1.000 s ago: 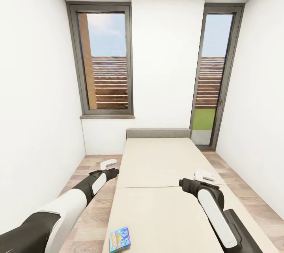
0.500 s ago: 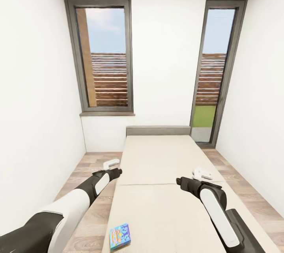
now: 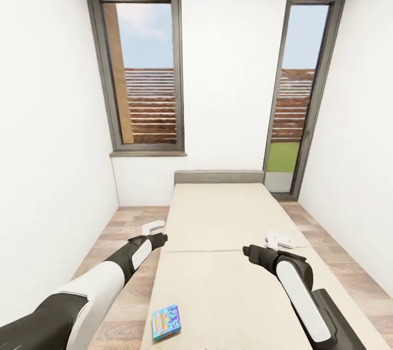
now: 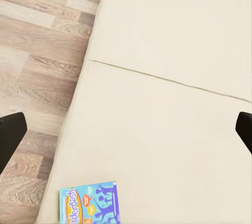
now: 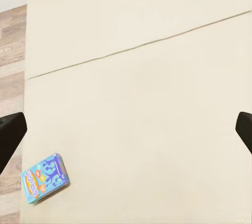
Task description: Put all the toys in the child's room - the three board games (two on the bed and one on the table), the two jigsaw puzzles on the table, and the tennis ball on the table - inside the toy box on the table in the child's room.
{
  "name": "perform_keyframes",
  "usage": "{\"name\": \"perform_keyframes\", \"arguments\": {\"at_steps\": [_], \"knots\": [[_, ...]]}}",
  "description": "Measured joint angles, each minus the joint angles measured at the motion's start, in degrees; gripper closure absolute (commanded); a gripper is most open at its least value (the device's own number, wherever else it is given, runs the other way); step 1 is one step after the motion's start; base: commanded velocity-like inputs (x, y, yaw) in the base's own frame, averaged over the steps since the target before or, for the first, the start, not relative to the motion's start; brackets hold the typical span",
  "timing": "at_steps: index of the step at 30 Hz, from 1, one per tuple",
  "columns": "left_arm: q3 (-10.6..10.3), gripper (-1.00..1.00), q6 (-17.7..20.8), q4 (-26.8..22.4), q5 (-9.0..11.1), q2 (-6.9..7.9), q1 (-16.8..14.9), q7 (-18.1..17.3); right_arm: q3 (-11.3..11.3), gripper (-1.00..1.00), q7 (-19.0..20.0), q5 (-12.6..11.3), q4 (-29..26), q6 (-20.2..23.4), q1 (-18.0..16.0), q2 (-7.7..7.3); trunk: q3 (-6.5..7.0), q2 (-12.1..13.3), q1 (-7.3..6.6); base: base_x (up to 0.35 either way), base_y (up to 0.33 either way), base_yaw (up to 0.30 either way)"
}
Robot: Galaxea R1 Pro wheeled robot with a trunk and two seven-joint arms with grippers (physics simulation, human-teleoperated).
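place: home bedroom | evidence: beige bed (image 3: 218, 230), wood-plank floor (image 3: 128, 219), tall grey-framed windows (image 3: 143, 71), white walls (image 3: 229, 77)

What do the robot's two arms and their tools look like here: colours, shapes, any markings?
Both arms are rounded tubes: glossy white shells with black sections. The left arm goes black, white, then a black wrist; the right arm likewise. Each ends in a small white tool: left tool, right tool. No cables or markings visible.

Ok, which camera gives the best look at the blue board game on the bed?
The right wrist view: the blue board game lies whole and uncut on the bed. The head view also shows it whole, but small, at the bed's near left edge. The left wrist view shows it larger, with its lower part cut off.
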Motion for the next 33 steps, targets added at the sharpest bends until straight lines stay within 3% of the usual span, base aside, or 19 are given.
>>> {"name": "perform_keyframes", "arguments": {"at_steps": [19, 21, 24, 29, 31, 33], "knots": [[-0.1, -1.0, 0.0, 0.0, 0.0, 0.03, 0.0, 0.4, 0.0, -1.0, 0.7, -0.3, 0.0, 0.0, 0.1, -0.32, -1.8, 0.0, 0.0, 0.0, 0.0, 0.0], [-0.1, -1.0, 0.0, 0.0, 0.0, 0.02, 0.0, 0.4, -0.2, -1.0, 3.1, -0.4, 0.0, 0.0, 0.1, -0.53, -1.99, 0.0, 0.0, 0.0, 0.0, 0.0], [-0.1, -1.0, 0.0, 0.0, 0.0, 0.0, 0.0, 0.4, -2.6, -1.0, 11.4, -0.5, -0.1, -0.1, 0.3, -0.75, -2.27, 0.0, 0.0, 0.0, 0.0, 0.0], [-0.1, -1.0, -0.1, 0.0, 0.0, -0.12, 0.0, 0.4, -10.3, -1.0, 31.4, 0.0, 0.0, 0.0, 0.2, -1.01, -2.74, 0.0, 0.0, 0.0, 0.0, 0.0], [-0.1, -1.0, -0.1, 0.0, 0.0, -0.1, 0.0, 0.4, -11.8, -1.0, 35.9, 0.0, 0.0, 0.0, 0.2, -1.34, -2.93, 0.0, 0.0, 0.0, 0.0, 0.0], [-0.1, -1.0, -0.2, 0.0, 0.0, -0.1, 0.0, 0.4, -12.4, -1.0, 37.7, -0.1, 0.1, 0.0, 0.2, -1.75, -3.12, 0.0, 0.0, 0.0, 0.0, 0.0]]}}
